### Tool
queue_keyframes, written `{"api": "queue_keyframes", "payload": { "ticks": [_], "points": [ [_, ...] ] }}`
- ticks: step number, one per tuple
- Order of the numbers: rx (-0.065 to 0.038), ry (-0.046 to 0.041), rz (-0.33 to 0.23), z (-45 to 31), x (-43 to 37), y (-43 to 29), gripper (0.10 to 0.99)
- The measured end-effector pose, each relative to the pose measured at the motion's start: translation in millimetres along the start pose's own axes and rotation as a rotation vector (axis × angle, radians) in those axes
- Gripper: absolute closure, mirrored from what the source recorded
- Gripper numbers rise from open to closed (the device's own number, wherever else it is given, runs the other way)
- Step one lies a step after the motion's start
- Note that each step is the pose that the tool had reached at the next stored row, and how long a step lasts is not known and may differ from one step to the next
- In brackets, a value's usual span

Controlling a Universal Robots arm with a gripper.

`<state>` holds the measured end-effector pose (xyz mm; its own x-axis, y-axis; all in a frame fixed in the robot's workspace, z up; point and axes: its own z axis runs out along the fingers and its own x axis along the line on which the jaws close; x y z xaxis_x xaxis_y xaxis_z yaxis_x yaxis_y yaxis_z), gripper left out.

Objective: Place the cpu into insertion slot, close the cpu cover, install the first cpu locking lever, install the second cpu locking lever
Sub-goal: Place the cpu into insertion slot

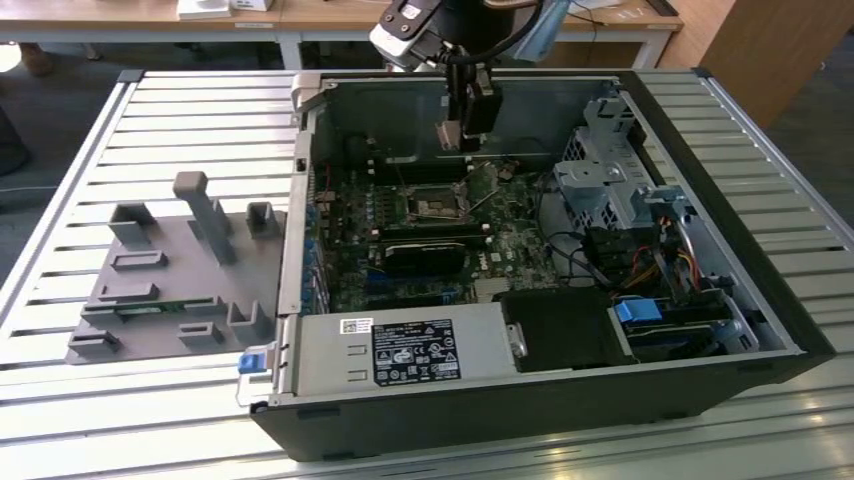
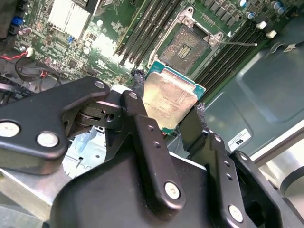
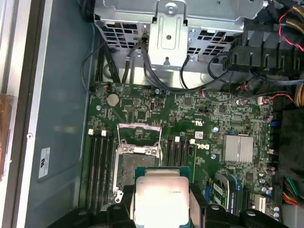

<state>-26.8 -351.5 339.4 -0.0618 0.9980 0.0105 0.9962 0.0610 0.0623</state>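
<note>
Above the far part of the motherboard (image 1: pixel 514 235), inside the open computer case (image 1: pixel 561 410), my hand (image 1: pixel 462 130) hangs from an arm that runs out of the picture. In the exterior view the cpu (image 1: pixel 454 136) is just a pale speck at the fingertips, too small for me to judge the grip. The insertion slot (image 1: pixel 438 207) sits lower and nearer than the hand, well apart from it.

In the first wrist view, part of the cpu (image 3: pixel 162 197) is cut off by the picture's edge. I can hardly make out the hand (image 3: pixel 161 209) around it.

The second wrist view settles the grip. The hand (image 2: pixel 168 95) is closed on the cpu (image 2: pixel 168 102), its black fingers (image 2: pixel 142 128) pinching two opposite edges. The chip is tilted, metal top towards the camera, and clear of the board.

That view also shows the insertion slot (image 2: pixel 190 47) with its dark centre uncovered, flanked by memory slots (image 2: pixel 147 28). The first wrist view adds the cpu cover (image 3: pixel 138 127), tipped up at one end of the insertion slot (image 3: pixel 130 166), and the drive cage (image 3: pixel 166 28) beyond. The exterior view alone gives me the slatted bench (image 1: pixel 107 110) and the grey fixture (image 1: pixel 174 270) to its left of the case.
</note>
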Motion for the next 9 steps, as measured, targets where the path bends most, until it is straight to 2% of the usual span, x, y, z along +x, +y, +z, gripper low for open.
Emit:
{"api": "queue_keyframes", "payload": {
  "ticks": [9],
  "points": [
    [0.015,0.0010,0.001,9.2,0.1,-0.6,0.545]
  ]
}}
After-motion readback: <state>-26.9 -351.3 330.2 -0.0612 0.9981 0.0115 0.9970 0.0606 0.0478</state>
